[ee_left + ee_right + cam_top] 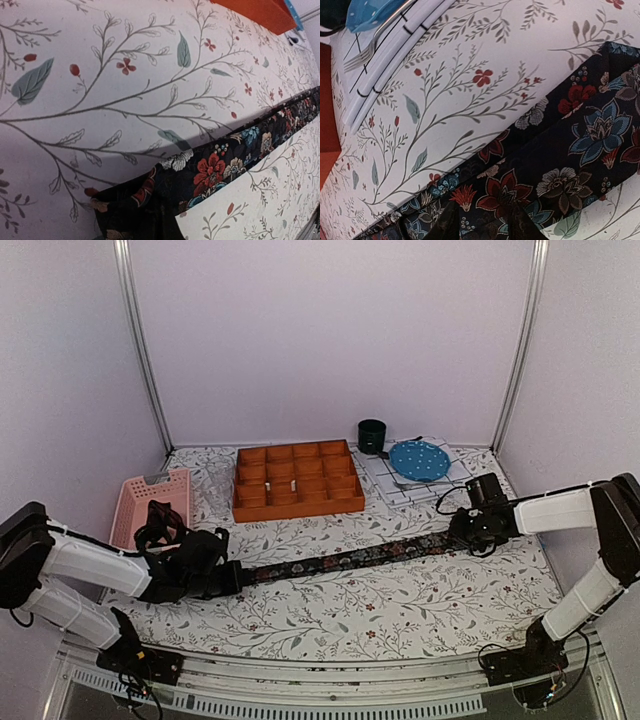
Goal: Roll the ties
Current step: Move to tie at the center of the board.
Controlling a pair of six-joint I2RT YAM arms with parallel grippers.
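Pink basket [150, 505]: stands at the left edge of the worktop [400, 615], towards the far left corner, just behind the left arm.

Left tool [230, 577]: low over the worktop near its left edge and pressed together, pinching the left end of the tie [350, 558]. In the wrist view the cloth bunches up dark at the bottom edge, and the dark fingertips show there, closed together against it.

Tie: one dark floral strip lying flat on the worktop. It runs from the left tool across the middle to the right tool, slanting slightly towards the far right, and is pulled out nearly straight. Its wider part is at the right end.

Orange tray [298, 480]: a shallow box split into many square compartments, at the middle of the far edge and well apart from the tie. Two small pale items sit in its middle compartments, too small to identify.

Dark cup [372, 436]: upright at the far edge, just right of the tray.

Blue plate [418, 460]: dotted, resting on a white grid-lined mat [385, 485] near the far right corner. A fork [367, 47] lies against the plate's rim.

Right tool [463, 537]: down on the tie's right end, near the right edge. Its fingertips [445, 225] stand spread apart, with flat cloth showing between them.
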